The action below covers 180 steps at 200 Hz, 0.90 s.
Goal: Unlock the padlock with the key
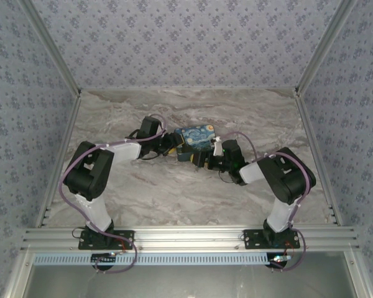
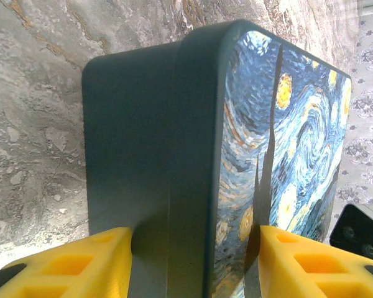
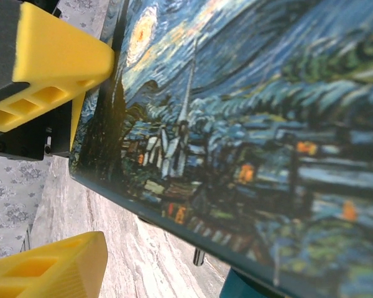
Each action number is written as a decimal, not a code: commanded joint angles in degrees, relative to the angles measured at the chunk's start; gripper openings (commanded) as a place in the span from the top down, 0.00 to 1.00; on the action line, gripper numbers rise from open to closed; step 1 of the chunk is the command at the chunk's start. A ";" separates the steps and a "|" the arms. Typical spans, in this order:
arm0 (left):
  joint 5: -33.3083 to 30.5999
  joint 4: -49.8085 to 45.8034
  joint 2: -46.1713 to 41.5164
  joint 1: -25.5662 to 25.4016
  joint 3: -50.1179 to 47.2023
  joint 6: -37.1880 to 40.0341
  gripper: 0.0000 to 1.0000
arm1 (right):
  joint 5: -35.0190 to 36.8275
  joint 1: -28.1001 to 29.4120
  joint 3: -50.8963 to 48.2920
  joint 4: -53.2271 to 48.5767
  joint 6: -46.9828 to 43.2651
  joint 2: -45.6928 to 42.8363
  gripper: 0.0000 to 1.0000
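The left arm and right arm had black joints, white links and purple cables (one apiece); the left pincer and right pincer bore blocky, recessed yellow fingers.

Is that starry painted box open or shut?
Shut: the blue-and-yellow starry-night printed box shows just a tight seam along its dark side, no gap.

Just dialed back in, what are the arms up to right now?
Both arms meet at the starry-night box mid-table. The left gripper straddles it, one finger on the dark side, one on the printed face; whether they press is unclear. The right gripper is open around the box's edge. A teal bit beneath may be the padlock.
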 commanded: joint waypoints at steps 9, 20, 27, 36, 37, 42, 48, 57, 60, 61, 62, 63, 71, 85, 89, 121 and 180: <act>-1.23 -4.39 0.69 -1.03 -2.02 0.42 0.50 | -2.29 -0.78 0.57 4.00 0.79 1.93 0.28; -1.22 -4.47 0.65 -1.03 -2.00 0.45 0.50 | -2.77 -1.02 0.21 5.72 1.44 2.39 0.29; -1.23 -4.56 0.58 -1.03 -1.94 0.44 0.50 | -3.00 -1.10 0.06 6.67 1.78 2.65 0.29; -1.23 -4.59 0.56 -1.05 -1.93 0.45 0.51 | -3.32 -1.29 -0.21 7.81 2.48 2.99 0.30; -1.23 -4.57 0.56 -1.04 -1.94 0.41 0.51 | -3.40 -1.29 -0.23 8.00 2.50 3.01 0.30; -1.23 -4.56 0.48 -1.03 -1.93 0.47 0.51 | -3.61 -1.39 -0.28 8.62 2.83 3.27 0.30; -1.20 -4.63 0.47 -1.02 -1.87 0.45 0.53 | -3.88 -1.49 -0.39 9.22 3.18 3.46 0.31; -1.18 -4.65 0.47 -1.02 -1.77 0.45 0.54 | -4.31 -1.68 -0.34 9.73 3.39 3.74 0.33; -1.07 -4.65 0.43 -1.03 -1.74 0.45 0.55 | -4.45 -1.80 -0.45 9.83 3.47 3.81 0.34; -1.06 -4.65 0.45 -1.03 -1.71 0.45 0.55 | -4.49 -1.81 -0.44 9.84 3.47 3.82 0.34; -1.06 -4.65 0.42 -1.03 -1.70 0.45 0.55 | -4.55 -1.77 -0.48 9.89 3.43 3.82 0.34; -1.05 -4.65 0.40 -1.03 -1.69 0.45 0.55 | -4.58 -1.79 -0.50 9.92 3.46 3.82 0.35; -1.10 -4.74 0.31 -0.96 -1.69 0.41 0.56 | -4.55 -1.91 -0.80 10.16 3.63 3.82 0.36; -1.15 -4.83 0.21 -1.01 -1.60 0.45 0.56 | -4.66 -2.15 -1.34 11.26 3.82 3.74 0.38; -1.27 -4.95 0.19 -1.03 -1.61 0.45 0.57 | -4.68 -2.19 -1.52 11.61 3.94 3.78 0.38; -1.38 -5.09 0.12 -1.03 -1.57 0.45 0.57 | -5.11 -2.53 -2.17 12.33 4.18 3.74 0.43; -1.39 -5.35 0.12 -1.03 -1.25 0.44 0.58 | -5.35 -3.06 -3.27 13.45 4.45 3.65 0.53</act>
